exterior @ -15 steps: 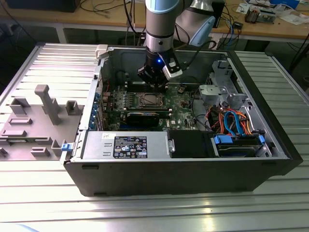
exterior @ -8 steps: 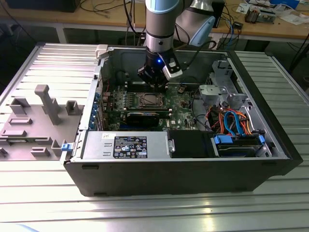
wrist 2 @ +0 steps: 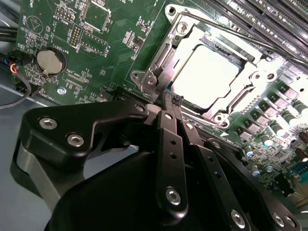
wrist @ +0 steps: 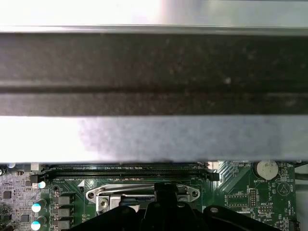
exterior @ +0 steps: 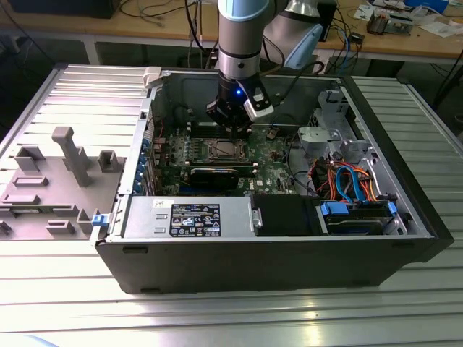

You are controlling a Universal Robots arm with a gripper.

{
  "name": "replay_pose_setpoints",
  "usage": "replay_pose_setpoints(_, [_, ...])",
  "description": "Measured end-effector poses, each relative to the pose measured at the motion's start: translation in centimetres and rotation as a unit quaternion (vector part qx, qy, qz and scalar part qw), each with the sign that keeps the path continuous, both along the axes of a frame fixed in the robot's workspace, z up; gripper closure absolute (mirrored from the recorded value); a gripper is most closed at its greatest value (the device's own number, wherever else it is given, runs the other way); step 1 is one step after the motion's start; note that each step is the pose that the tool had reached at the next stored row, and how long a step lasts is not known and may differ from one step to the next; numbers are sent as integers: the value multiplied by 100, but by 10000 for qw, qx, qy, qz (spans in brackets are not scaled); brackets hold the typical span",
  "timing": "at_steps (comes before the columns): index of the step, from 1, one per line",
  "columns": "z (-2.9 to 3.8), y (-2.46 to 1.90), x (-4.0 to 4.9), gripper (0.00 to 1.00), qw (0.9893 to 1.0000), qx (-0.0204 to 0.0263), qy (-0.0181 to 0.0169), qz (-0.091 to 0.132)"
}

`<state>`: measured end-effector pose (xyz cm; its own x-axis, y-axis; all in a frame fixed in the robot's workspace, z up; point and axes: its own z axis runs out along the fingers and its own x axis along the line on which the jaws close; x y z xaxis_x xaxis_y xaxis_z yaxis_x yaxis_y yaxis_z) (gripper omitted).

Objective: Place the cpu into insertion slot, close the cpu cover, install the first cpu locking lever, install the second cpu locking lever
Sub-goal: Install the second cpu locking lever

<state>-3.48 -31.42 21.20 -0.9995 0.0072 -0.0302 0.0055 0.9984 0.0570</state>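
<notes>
The cpu lies in the insertion slot, its silver top showing bright through the opening of the cpu cover. The cover lies flat over it. A thin locking lever runs along the socket's side next to the memory slots. My gripper is shut, and its tips meet just at the cover's edge near one corner; I see nothing between them. In the exterior view the gripper hangs straight down just behind the socket. In the first wrist view the gripper stands at the cover.
The board sits inside an open black computer case on a ribbed metal table. Memory slots, a coin battery, a black expansion card, a power supply and a cabled drive bay surround the socket. A grey fixture lies at the exterior view's left.
</notes>
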Motion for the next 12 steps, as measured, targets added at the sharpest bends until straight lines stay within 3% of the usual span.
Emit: replay_pose_setpoints(12, [28, -1, 0, 89, 10000, 0, 0, 0])
